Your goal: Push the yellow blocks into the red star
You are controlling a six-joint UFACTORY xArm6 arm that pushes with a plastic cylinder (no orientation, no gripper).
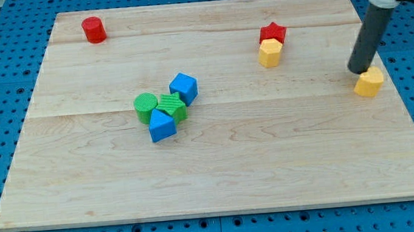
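The red star (273, 32) lies near the view's top right of the wooden board (270, 163). A yellow block (269, 53) touches the star's lower left side. A second yellow block (369, 83) lies far to the view's right, near the board's right edge. My tip (358, 70) stands right at that block's upper left side, touching it or nearly so. The dark rod rises from there toward the view's top right.
A red cylinder (94, 29) sits at the view's top left. Near the board's middle a cluster holds a blue cube (183, 87), a green cylinder (145, 106), a green ridged block (171, 107) and a blue triangular block (161, 125).
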